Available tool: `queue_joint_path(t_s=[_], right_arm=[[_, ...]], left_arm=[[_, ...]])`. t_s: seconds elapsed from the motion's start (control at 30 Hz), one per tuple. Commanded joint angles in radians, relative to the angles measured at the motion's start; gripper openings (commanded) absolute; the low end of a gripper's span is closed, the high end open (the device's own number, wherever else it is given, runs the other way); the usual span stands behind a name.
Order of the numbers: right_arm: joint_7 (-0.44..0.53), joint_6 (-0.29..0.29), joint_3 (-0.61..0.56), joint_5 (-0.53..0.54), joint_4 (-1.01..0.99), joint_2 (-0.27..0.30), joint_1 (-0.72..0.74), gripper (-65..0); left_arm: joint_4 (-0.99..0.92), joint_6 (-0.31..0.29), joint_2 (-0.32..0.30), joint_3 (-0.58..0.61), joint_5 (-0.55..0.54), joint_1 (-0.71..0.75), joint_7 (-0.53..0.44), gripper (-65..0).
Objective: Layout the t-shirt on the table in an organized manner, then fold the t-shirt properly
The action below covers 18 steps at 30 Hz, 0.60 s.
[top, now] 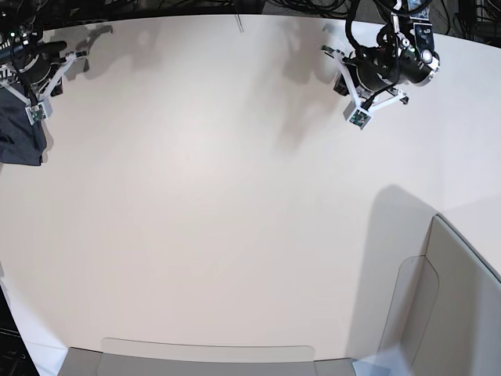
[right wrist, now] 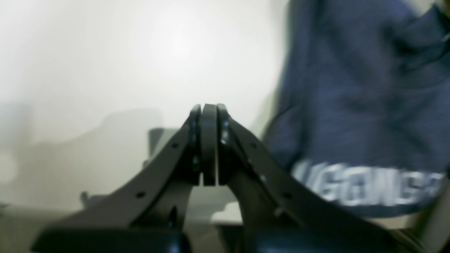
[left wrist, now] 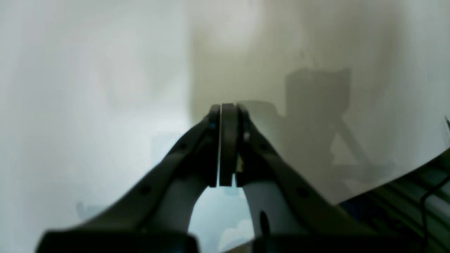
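T-shirt: folded into a compact bundle at the worktop's far left edge.
Right fingers: pressed together, holding nothing; shirt just beside them.
Left fingers: pressed together, empty, well apart from shirt.
Nearer arm: right.

the tabletop lies open across its whole middle. the t-shirt crowds only its far left edge; pale translucent panels stand along the near and right sides.

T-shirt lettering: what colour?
White block letters on the dark navy-grey t-shirt; clearest, though blurred, in the right wrist view.
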Motion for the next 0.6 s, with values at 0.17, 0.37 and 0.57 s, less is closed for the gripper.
queue_joint_path(t_s=[0.17, 0.37, 0.57], right_arm=[[0.010, -0.003, 0.049, 0.314, 0.016, 0.134, -0.167, -65.0], [0.009, -0.003, 0.188, 0.671, 0.016, 0.219, -0.359, -65.0], [-0.010, -0.002, 0.173, 0.730, 0.016, 0.223, -0.467, -65.0]], left_arm=[[0.020, -0.002, -0.023, -0.043, -0.013, 0.077, -0.011, -65.0], [0.020, -0.002, -0.040, -0.290, -0.158, 0.157, -0.008, -65.0], [0.017, -0.002, -0.072, -0.560, -0.453, 0.301, 0.052, -65.0]])
